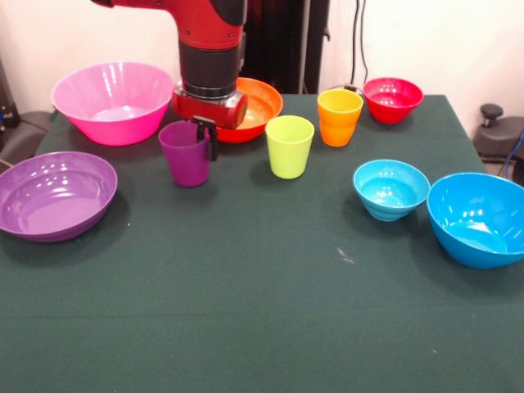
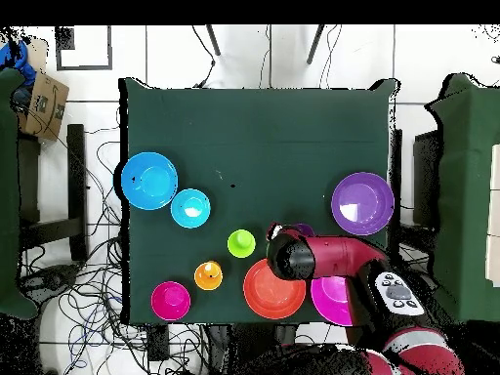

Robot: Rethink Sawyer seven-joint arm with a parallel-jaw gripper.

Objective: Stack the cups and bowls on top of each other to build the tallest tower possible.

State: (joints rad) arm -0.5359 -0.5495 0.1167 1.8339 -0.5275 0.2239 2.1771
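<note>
My gripper (image 1: pixel 208 139) is down at the right rim of the purple cup (image 1: pixel 187 154), shut on its wall with one finger inside and one outside. The cup stands upright on the table; in the overhead view only a sliver of it (image 2: pixel 305 230) shows beside the arm. The lime green cup (image 1: pixel 290 146) and the orange cup (image 1: pixel 339 116) stand to its right. The bowls stand singly: big pink (image 1: pixel 113 101), orange (image 1: pixel 260 105) behind the arm, shallow purple (image 1: pixel 52 195), small red (image 1: pixel 393 99), small light blue (image 1: pixel 390 188), big blue (image 1: pixel 477 218). No lime green bowl is in view.
The table has a dark green cloth (image 1: pixel 246 295). The arm (image 2: pixel 327 259) hides the gripper in the overhead view. There the pink bowl (image 2: pixel 334 298) and orange bowl (image 2: pixel 271 290) sit at the robot's edge. Cables lie on the floor around the table.
</note>
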